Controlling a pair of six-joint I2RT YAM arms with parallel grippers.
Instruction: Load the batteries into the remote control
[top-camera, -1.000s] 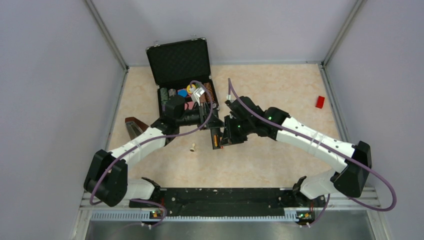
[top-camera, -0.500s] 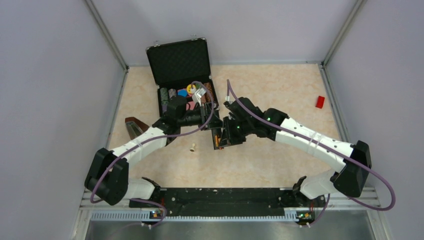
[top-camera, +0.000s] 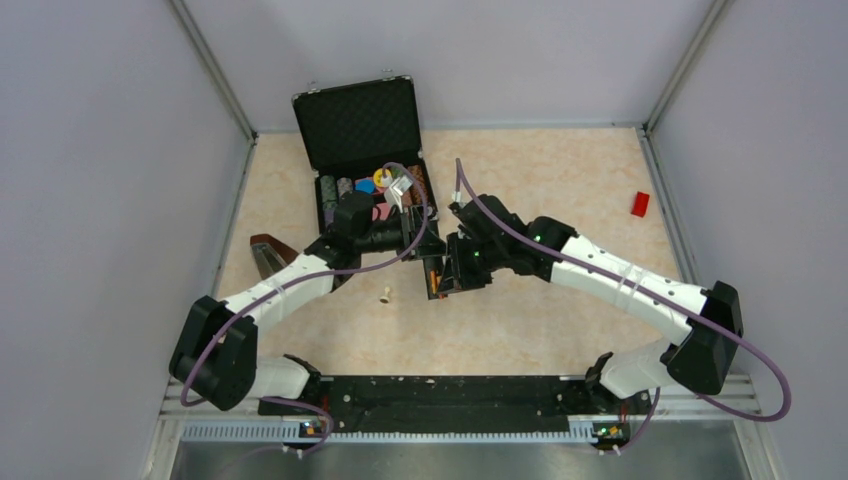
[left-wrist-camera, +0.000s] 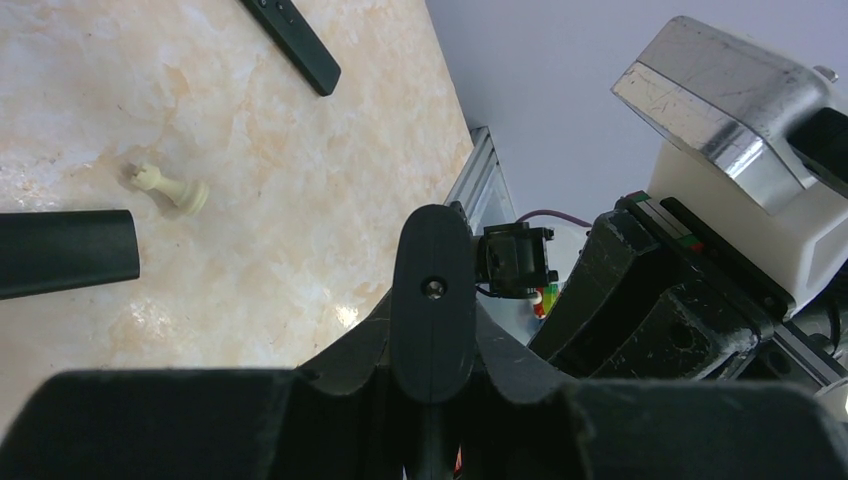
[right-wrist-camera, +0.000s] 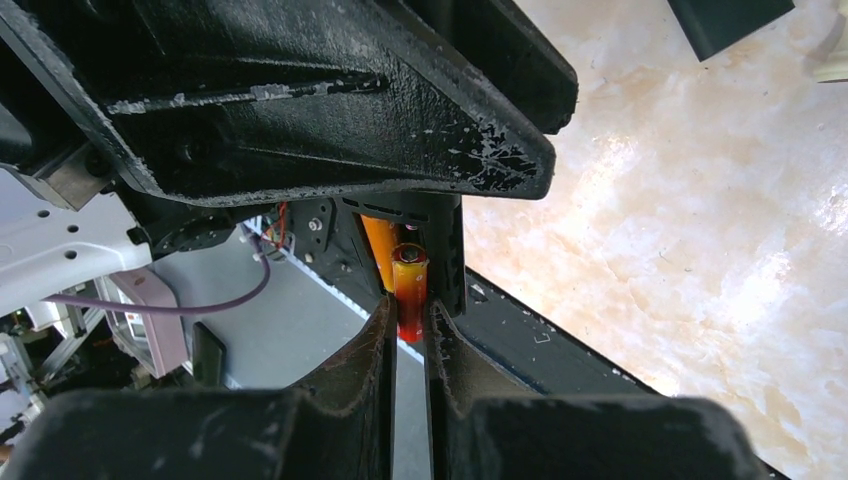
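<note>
Beige marble-patterned tabletop (top-camera: 560, 170). Plain pale grey panel walls (top-camera: 100, 150) enclose it on three sides. Aluminium corner posts (top-camera: 215, 70) stand at its far corners.

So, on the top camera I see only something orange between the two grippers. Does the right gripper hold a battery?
Observer: Yes. The right wrist view shows the right gripper shut on a red-orange battery, whose end sticks out past the fingertips.
Operator: And where is the other one?
Observer: A second battery shows just behind it, in the remote control. Whether it is fully seated I cannot tell.
Operator: What is the pale speck on the table near the left arm?
Observer: In the left wrist view it is a cream chess rook, and it seems to lie on its side.
</note>
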